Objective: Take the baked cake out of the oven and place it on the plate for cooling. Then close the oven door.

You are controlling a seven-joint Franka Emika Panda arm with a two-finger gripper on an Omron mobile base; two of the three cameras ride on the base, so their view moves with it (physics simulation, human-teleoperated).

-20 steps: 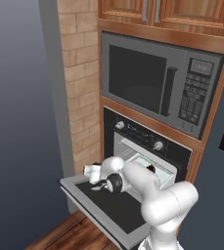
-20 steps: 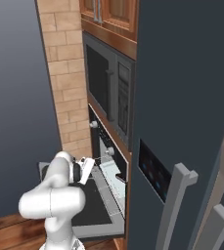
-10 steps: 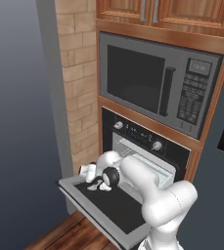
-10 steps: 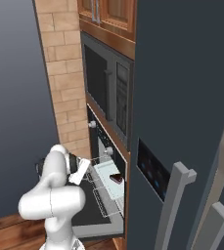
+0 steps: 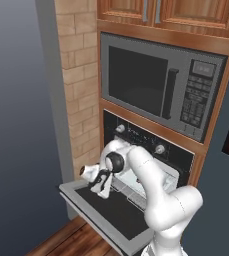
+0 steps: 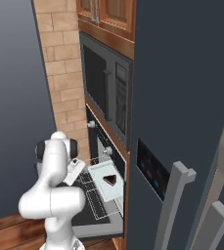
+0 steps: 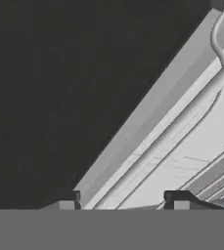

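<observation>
Oven door: the wide grey-framed dark-glass oven door (image 5: pixel 111 215) lies dropped flat.
Cake: a dark wedge (image 6: pixel 110 180) on a pale tray – on the pulled-out wire rack (image 6: pixel 91 195).
Gripper: two-finger gripper (image 7: pixel 124 200) – fingers apart, holding nothing, above the door's inner edge.

The white arm rises from the base, bends at its elbow and reaches forward and down to the left, wrist turned downward. The claw (image 5: pixel 100 186) hangs low at the arm's end, pointing down. In the hand view its two dark fingertips (image 7: pixel 69 199) stand apart with nothing between them.
</observation>
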